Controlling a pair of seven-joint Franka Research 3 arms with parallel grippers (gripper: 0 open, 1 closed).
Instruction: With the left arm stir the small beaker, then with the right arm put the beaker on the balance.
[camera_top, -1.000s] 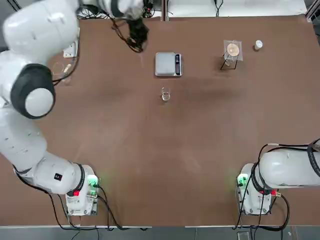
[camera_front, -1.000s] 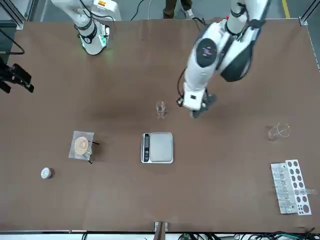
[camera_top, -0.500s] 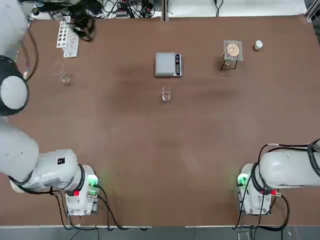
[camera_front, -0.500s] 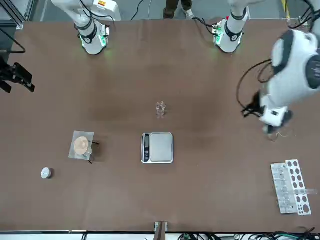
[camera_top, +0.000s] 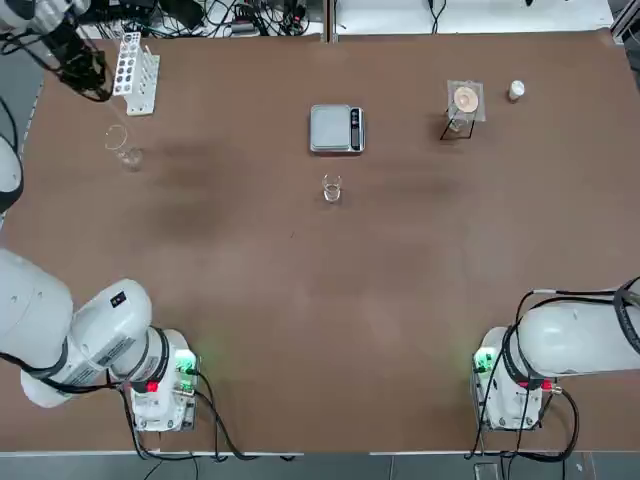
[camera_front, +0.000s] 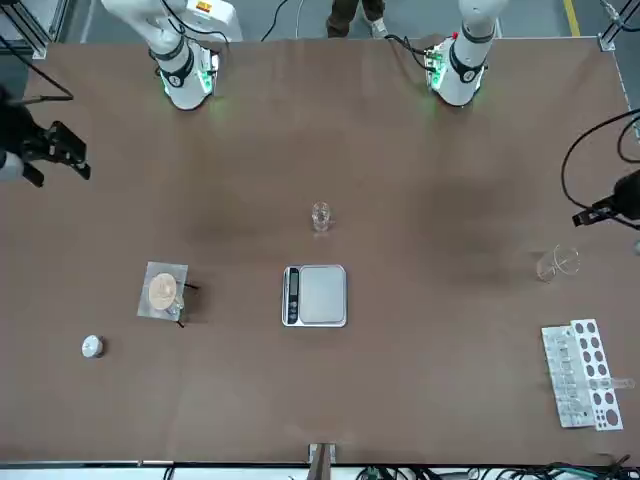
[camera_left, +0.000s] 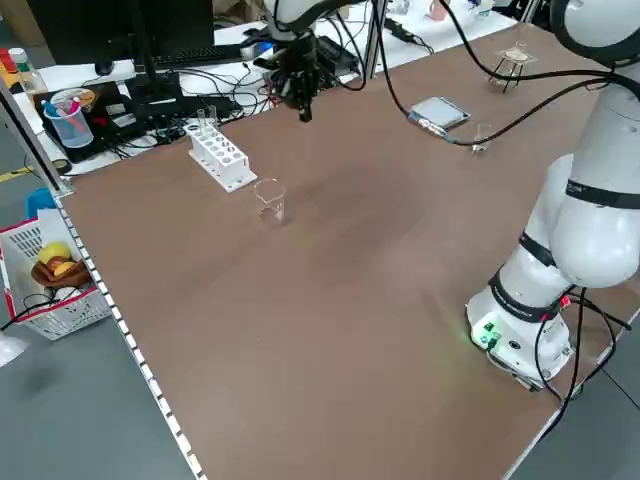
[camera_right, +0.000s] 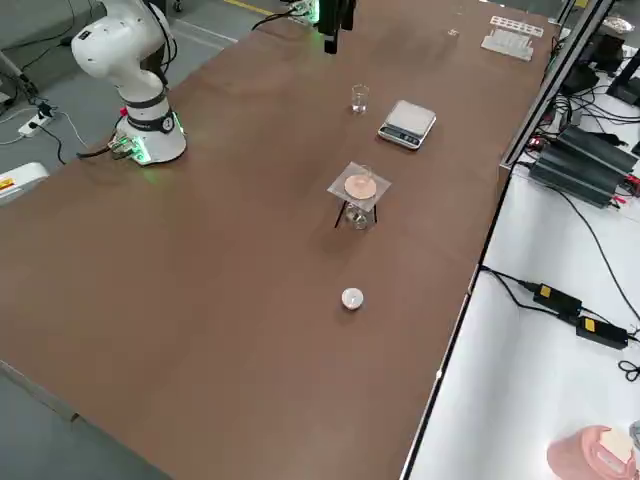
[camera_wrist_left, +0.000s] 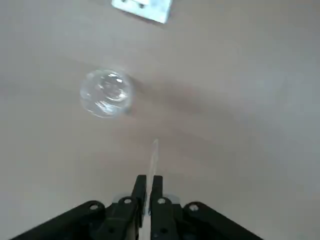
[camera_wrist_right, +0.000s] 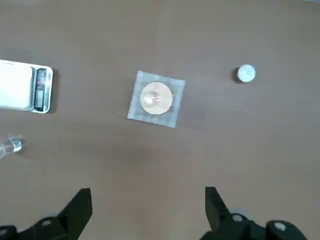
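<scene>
Fingers of my left gripper (camera_wrist_left: 148, 187) clench a thin glass rod (camera_wrist_left: 154, 152) near the large beaker (camera_wrist_left: 106, 93); my right gripper (camera_wrist_right: 147, 205) gapes.

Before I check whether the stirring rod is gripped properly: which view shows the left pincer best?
The left wrist view: the left pincer is close up, shut on a thin clear rod. The top view and left side view show it only as a distant dark shape; the front view catches its edge.
</scene>
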